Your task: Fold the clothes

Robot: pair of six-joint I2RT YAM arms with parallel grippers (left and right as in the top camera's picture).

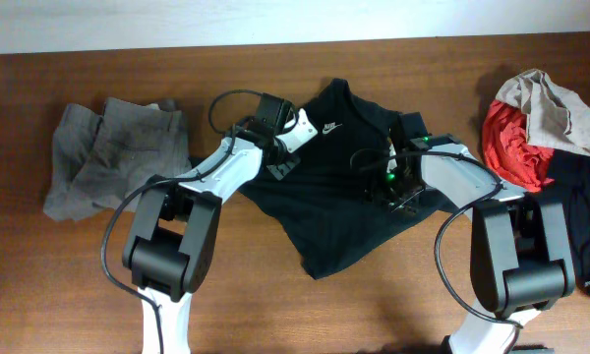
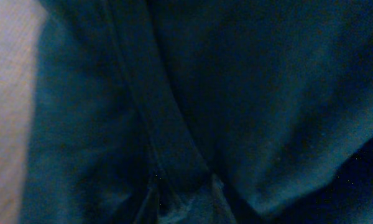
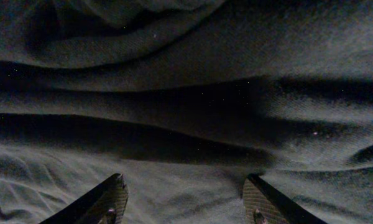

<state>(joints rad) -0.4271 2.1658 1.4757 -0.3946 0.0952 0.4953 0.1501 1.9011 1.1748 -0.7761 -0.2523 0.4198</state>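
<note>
Two pincers work the black T-shirt (image 1: pixel 334 211), mid-desk (image 1: pixel 59 285). Right wrist view: right pincer (image 3: pixel 185 200) spread over rumpled cloth. Left wrist view: left pincer (image 2: pixel 183 188) sunk in dark folds, grip unreadable. Overhead alone: grey trousers (image 1: pixel 118 157) left, red and beige heap (image 1: pixel 519 147) right.

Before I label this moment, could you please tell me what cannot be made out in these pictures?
Left wrist view, dark and blurred, and overhead, where its own wrist covers the fingertips: whether the left gripper holds the black T-shirt.
Right wrist view: whether the open right gripper touches the fabric, too dark.
Overhead: the pile of clothes, cut off by the right edge.
</note>
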